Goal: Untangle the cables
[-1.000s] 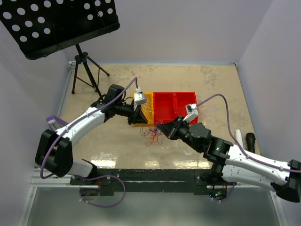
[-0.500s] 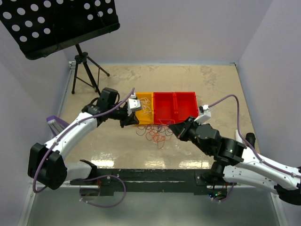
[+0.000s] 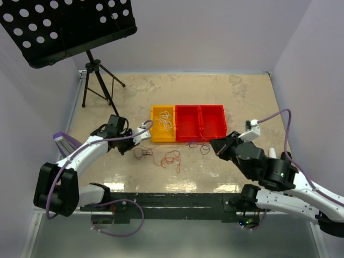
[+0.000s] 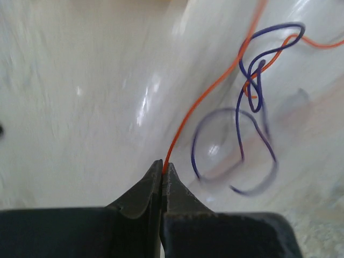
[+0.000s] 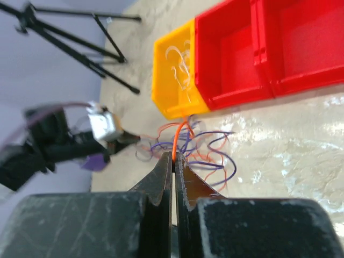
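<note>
At centre of the top view, the cables (image 3: 172, 157) lie limp, probably light and snag-prone. Left claw (image 4: 162, 167) and right claw (image 5: 173, 157) each clamp an orange strand (image 4: 171, 145); grip near ends.

No legible text, no labels, no brand marks, no numbers, no signs

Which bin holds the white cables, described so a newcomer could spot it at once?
On the table, three bins sit in a row just beyond the loose cables. Take the one at the left end, nearest the tripod. It is the only yellow bin; the two red bins beside it look empty, and it alone has white cables inside.
</note>
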